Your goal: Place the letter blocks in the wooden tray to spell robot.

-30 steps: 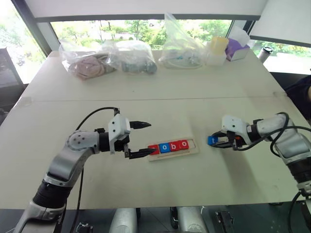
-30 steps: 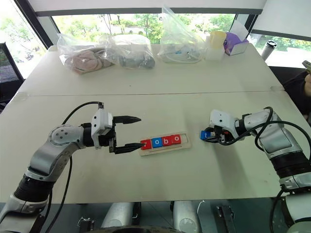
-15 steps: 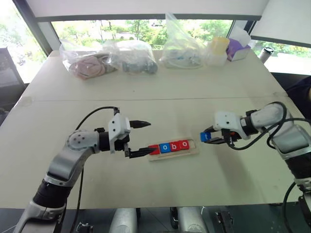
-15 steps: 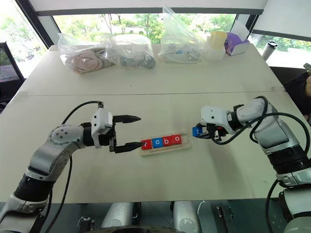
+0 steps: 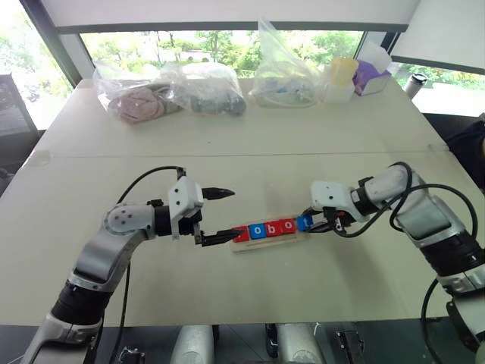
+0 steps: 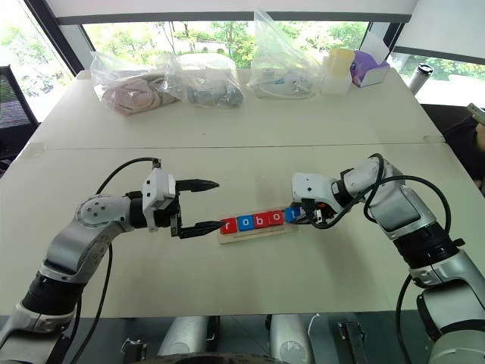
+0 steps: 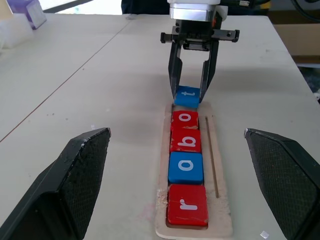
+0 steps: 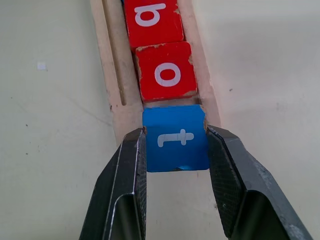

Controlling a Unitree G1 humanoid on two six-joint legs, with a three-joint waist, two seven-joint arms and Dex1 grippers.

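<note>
The wooden tray is a pale, narrow strip with a raised rim, rounded ends and a thin groove running along one long side; its wood looks chipped and rough at the near corner in the left wrist view. Four flat square tiles sit in it in a row, touching edge to edge: a red r tile, a blue o tile, a red b tile and a red o tile. Their painted faces are glossy, with worn, chipped edges showing bare wood.

The right gripper is clamped on the blue t tile, one ridged black finger against each side edge. The tile is at the tray's open end, its leading edge meeting the red o tile, and it sits slightly tilted over the rim rather than flat in the slot.

The left gripper is at the tray's opposite end, beside the r tile, its two black fingers spread wide apart and holding nothing; its textured pads face inward.

Beyond the tray, at the far edge of the matte table, lie crinkled clear plastic bags.
</note>
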